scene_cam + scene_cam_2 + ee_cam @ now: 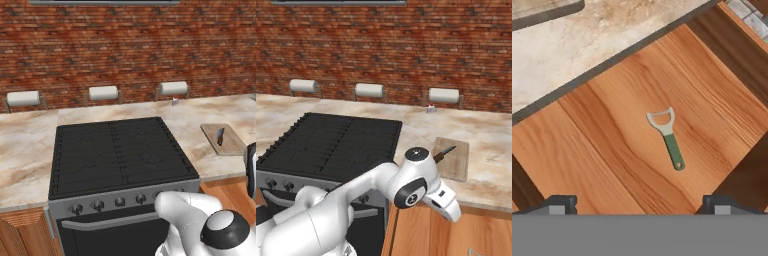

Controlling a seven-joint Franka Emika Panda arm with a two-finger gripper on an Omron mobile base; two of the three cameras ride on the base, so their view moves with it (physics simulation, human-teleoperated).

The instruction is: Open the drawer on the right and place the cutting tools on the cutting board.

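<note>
The orange-brown wooden drawer (pixel 607 135) stands pulled out below the counter edge, and its floor also shows to the right of the stove (pixel 223 191). On that floor lies a peeler (pixel 668 136) with a green handle and a pale Y-shaped head. My gripper (pixel 640 205) hovers above it, open, with nothing between the fingertips (pixel 559 204). The light-tan cutting board (pixel 228 141) (pixel 454 161) rests on the counter to the right of the stove. A dark grey knife (pixel 220 136) (pixel 444 152) lies on the board.
A black stove (pixel 117 152) with a row of knobs fills the counter's middle, and the black oven door with its grey bar handle (pixel 107 221) sits below. Three paper-towel rolls (pixel 103 92) line the brick wall. A small shaker (pixel 174 101) stands near the wall.
</note>
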